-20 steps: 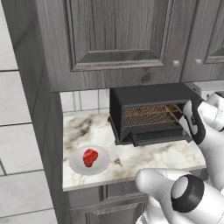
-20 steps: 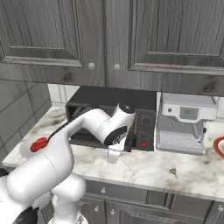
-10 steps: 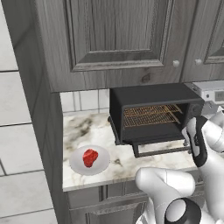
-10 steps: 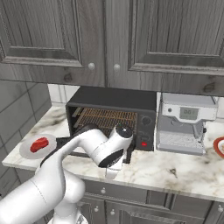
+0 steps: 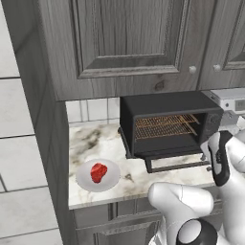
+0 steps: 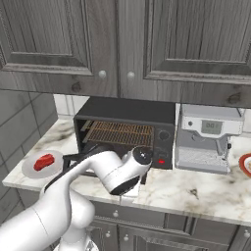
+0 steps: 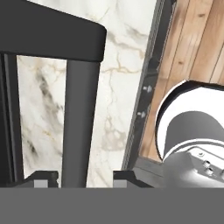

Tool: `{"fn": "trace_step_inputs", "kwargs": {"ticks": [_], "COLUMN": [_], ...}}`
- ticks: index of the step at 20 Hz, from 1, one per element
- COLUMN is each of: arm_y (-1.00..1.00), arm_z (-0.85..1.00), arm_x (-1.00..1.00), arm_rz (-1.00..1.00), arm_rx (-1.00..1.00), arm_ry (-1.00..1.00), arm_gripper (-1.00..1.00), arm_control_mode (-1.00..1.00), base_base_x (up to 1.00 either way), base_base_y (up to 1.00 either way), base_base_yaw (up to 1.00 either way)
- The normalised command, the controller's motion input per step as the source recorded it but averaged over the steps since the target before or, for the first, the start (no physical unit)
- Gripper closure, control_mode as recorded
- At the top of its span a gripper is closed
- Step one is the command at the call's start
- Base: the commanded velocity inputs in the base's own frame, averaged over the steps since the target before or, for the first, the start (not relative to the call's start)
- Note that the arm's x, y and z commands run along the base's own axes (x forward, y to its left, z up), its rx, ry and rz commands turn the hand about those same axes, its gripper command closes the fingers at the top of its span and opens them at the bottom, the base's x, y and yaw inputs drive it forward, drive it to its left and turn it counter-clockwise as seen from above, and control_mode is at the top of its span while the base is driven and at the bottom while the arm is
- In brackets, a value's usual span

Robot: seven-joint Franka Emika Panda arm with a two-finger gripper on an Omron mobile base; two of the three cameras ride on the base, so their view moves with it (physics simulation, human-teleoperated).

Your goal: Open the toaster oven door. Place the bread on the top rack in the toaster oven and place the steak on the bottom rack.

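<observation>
The black toaster oven stands on the marble counter with its door swung down flat in front. Coppery wire racks show inside its mouth; I cannot separate the top rack from the bottom rack. The red steak lies on a small white plate left of the oven and shows again as the steak from the right. My gripper is open and straddles the door's dark handle bar, with a gap beside the bar. The bread is out of view.
A silver-white coffee machine stands right of the oven, with a red-rimmed dish at the far right edge. Grey cabinets hang low over the counter. My arm crosses in front of the oven.
The door has swung further down to lie flat. My hand has come forward and lower with its handle, and the jaws have widened off the bar.
</observation>
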Motion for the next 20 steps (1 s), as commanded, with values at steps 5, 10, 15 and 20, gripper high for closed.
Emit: {"fn": "trace_step_inputs", "kwargs": {"ticks": [5, 10, 15, 20], "arm_y": [0.0, 0.0, 0.0, 0.0], "arm_z": [0.34, 0.34, 0.46, 0.36], "arm_x": [-0.39, -0.43, -0.37, -0.03], "arm_rz": [0.11, 0.05, 0.05, 0.21], "arm_rx": [0.01, 0.0, 0.0, 0.0], "arm_ry": [0.0, 0.05, 0.0, -0.04], "arm_gripper": [1.0, 1.0, 1.0, 1.0], "arm_control_mode": [-1.0, -1.0, -1.0, -1.0], "base_base_x": [0.0, 0.0, 0.0, 0.0], "base_base_y": [0.0, 0.0, 0.0, 0.0], "base_base_yaw": [0.0, 0.0, 0.0, 0.0]}}
